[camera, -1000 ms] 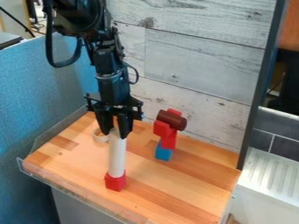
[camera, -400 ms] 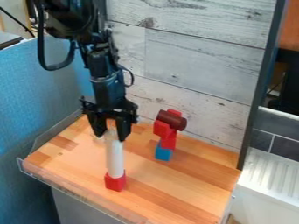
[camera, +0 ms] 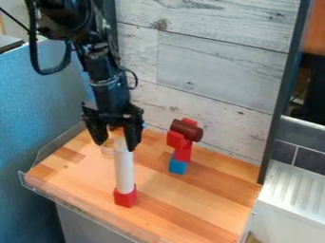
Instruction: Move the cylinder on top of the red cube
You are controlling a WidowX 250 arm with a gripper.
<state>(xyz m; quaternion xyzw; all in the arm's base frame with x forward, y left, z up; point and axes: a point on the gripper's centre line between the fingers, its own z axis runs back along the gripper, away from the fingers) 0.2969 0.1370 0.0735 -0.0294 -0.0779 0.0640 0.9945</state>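
One wall of pale, weathered planks [camera: 219, 61] rises behind the work surface, with one blue partition [camera: 38, 109] at the left. Before the wall lies one wooden tabletop [camera: 190, 201], laid in light and darker strips, with a clear raised edging [camera: 70, 210] along its near side. One black robot arm [camera: 105, 71] comes in from the upper left. At the right are one white ribbed panel [camera: 293, 199], dark grey tiles [camera: 308, 163] above it and one dark upright post [camera: 283, 95].

The one gripper [camera: 116, 144] hangs over the table with its two fingers spread wide and nothing clasped. Its right-hand finger in the view overlaps the top of the one white cylinder [camera: 124, 168]; whether they touch I cannot tell. That cylinder stands upright on a single red cube [camera: 125, 196].

Beyond it, to the right, one dark red cylinder [camera: 186, 130] lies sideways among several red blocks [camera: 183, 153], their exact count unclear, above one blue block [camera: 177, 164]. One pale ring [camera: 108, 149] sits behind the white cylinder.
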